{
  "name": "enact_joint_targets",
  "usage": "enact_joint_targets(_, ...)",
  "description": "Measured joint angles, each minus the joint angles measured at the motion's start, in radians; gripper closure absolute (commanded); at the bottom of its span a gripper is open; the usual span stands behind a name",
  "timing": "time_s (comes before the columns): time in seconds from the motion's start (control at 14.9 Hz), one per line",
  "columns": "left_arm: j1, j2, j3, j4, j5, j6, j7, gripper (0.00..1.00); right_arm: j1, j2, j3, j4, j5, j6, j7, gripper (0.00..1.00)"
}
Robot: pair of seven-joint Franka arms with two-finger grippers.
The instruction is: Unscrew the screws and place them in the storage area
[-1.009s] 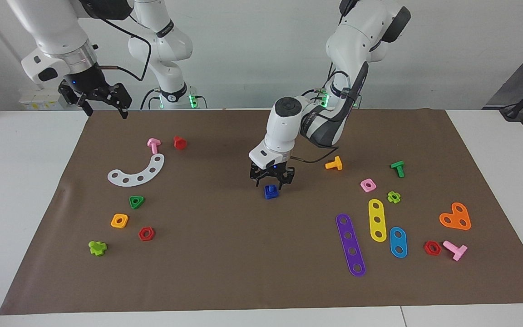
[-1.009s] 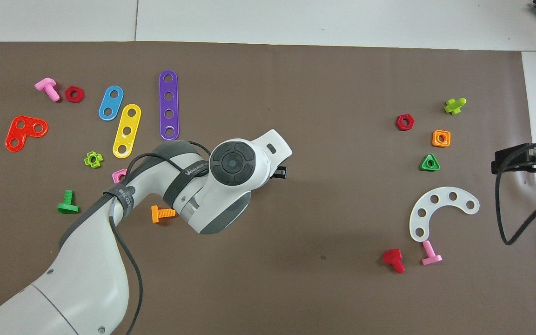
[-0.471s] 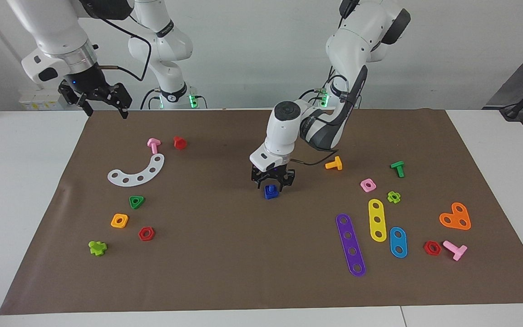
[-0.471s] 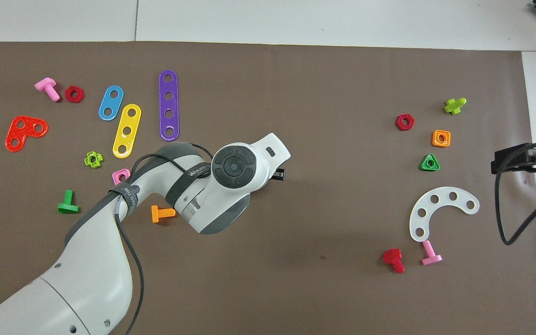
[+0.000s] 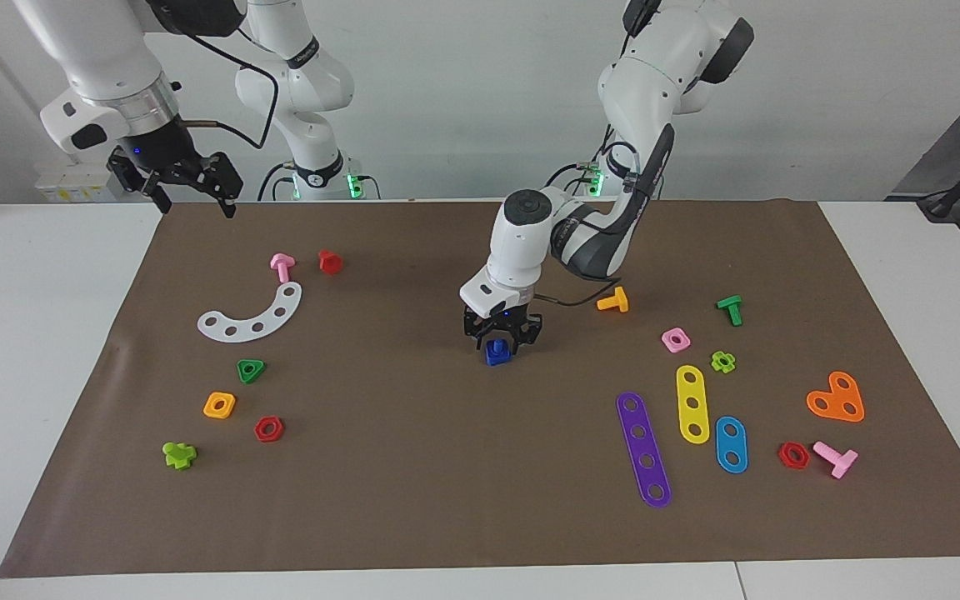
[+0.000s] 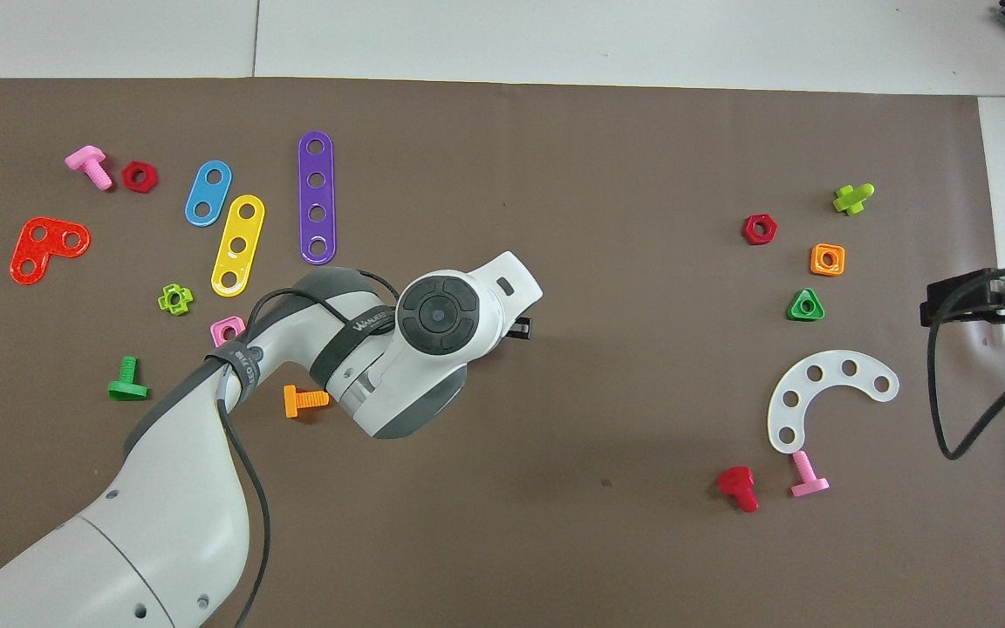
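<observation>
The blue screw (image 5: 496, 343) stands upright in a blue square nut (image 5: 497, 357) mid-mat. My left gripper (image 5: 500, 339) points straight down on it and straddles its top. In the overhead view the left arm's wrist hides both. The storage area (image 5: 238, 358) is the patch of mat at the right arm's end, with a white curved strip (image 5: 251, 314), a green nut (image 5: 251, 370), an orange nut (image 5: 219, 405) and a red nut (image 5: 268, 428). My right gripper (image 5: 195, 200) waits open and empty, raised over the mat's corner by the robots.
Purple (image 5: 643, 448), yellow (image 5: 692, 403) and blue (image 5: 731, 444) strips and an orange heart plate (image 5: 837, 397) lie at the left arm's end. Loose screws nearby: orange (image 5: 613, 301), green (image 5: 730, 309), pink (image 5: 282, 267), red (image 5: 330, 262). A lime piece (image 5: 179, 455) lies beside the storage nuts.
My left gripper has sunk a little lower around the top of the blue screw. The blue piece and the right arm have stayed in place.
</observation>
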Motion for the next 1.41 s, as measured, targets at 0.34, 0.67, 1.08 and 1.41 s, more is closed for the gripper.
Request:
enact_joint_targets(0.34, 0.000, 0.003, 0.000, -0.001, 0.001, 0.003, 0.000, 0.67, 0.000, 0.000, 0.000, 0.000, 0.000, 0.000, 0.000, 0.00)
enact_joint_targets(0.67, 0.002, 0.002, 0.000, 0.000, 0.002, 0.004, -0.001, 0.71, 0.000, 0.000, 0.000, 0.000, 0.000, 0.000, 0.000, 0.00)
enact_joint_targets(1.08, 0.002, 0.001, 0.000, 0.026, 0.002, -0.026, -0.001, 0.70, 0.000, 0.000, 0.000, 0.000, 0.000, 0.000, 0.000, 0.00)
enact_joint_targets(1.41, 0.001, -0.029, -0.004, 0.049, 0.002, -0.062, -0.009, 0.68, 0.000, 0.000, 0.000, 0.000, 0.000, 0.000, 0.000, 0.00)
